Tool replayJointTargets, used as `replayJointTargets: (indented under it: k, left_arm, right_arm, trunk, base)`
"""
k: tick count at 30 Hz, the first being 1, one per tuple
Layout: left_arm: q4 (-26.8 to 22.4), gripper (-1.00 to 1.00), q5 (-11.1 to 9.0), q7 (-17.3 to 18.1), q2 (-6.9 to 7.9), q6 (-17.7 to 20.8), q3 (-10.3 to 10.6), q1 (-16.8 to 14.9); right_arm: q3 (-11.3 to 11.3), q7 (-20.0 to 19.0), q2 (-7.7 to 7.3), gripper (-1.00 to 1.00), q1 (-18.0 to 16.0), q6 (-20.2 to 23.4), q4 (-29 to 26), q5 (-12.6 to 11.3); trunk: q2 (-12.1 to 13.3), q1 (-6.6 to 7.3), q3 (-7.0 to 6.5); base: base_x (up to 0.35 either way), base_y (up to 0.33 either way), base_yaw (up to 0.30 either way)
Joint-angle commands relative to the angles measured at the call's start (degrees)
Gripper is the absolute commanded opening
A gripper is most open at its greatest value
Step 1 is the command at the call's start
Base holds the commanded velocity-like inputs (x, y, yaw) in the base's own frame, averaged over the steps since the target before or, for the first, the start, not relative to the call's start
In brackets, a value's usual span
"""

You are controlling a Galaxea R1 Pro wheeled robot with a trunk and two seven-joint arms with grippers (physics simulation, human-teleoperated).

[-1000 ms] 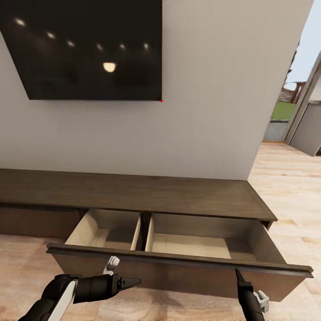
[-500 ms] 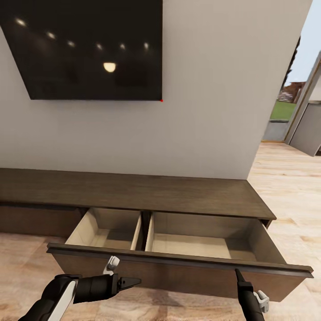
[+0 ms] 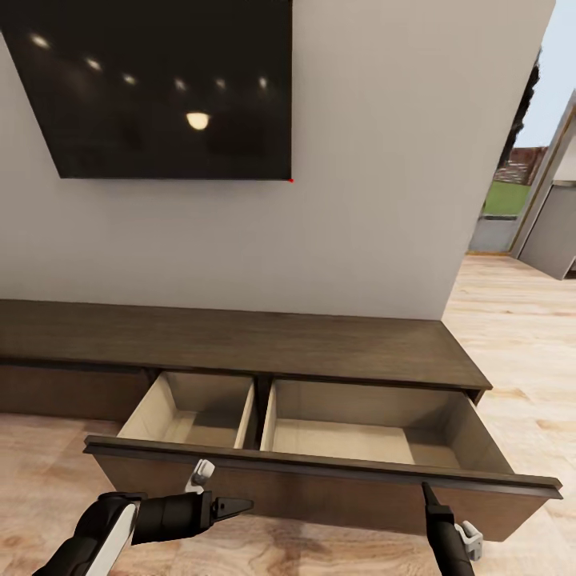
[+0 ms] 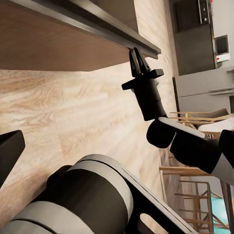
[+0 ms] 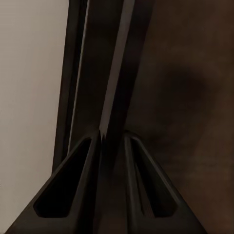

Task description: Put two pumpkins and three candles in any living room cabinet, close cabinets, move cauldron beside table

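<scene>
The cabinet (image 3: 240, 348) is lying across the lower half of the head view, its long axis going left to right, and its wide drawer (image 3: 320, 472) is standing pulled out with two pale compartments that look bare. I am judging that pumpkins and candles are the next to bring. My right end effector (image 3: 426, 490) is pointing up at the drawer's top edge, lower right, the fingers (image 5: 131, 195) nearly together. It is nearer to the drawer than my left end effector (image 3: 240, 505), spread wide open at lower left. The left wrist view is showing my right end effector (image 4: 138, 61) just under the drawer rim.
</scene>
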State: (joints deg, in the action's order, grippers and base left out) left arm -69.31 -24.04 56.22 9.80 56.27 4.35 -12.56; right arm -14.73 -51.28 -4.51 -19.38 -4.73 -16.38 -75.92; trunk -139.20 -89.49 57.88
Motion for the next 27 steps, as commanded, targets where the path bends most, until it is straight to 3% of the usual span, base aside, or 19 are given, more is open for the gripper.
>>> replayJointTargets:
  k: [1,26,27]
  left_arm:
    - [-0.03,1.00,-0.12,0.05,0.05,0.24,0.04,-0.01]
    - [-0.03,1.00,-0.05,0.05,0.05,0.24,0.04,-0.01]
    - [-0.03,1.00,-0.04,0.04,0.05,0.24,0.04,-0.01]
  right_arm:
    - [-1.97,-0.57,-0.10,-1.00,-0.05,-0.02,0.03,-1.51]
    - [-1.97,-0.57,-0.06,-1.00,-0.05,-0.02,0.03,-1.59]
    - [-1.97,-0.57,-0.06,1.00,-0.05,-0.02,0.03,-1.59]
  trunk:
    - [-0.02,0.02,0.05]
    - [-0.02,0.02,0.05]
    - [-0.02,0.02,0.05]
  base:
    - [-0.019,0.000,0.000]
    - [-0.022,0.000,0.000]
    - [0.000,0.000,0.000]
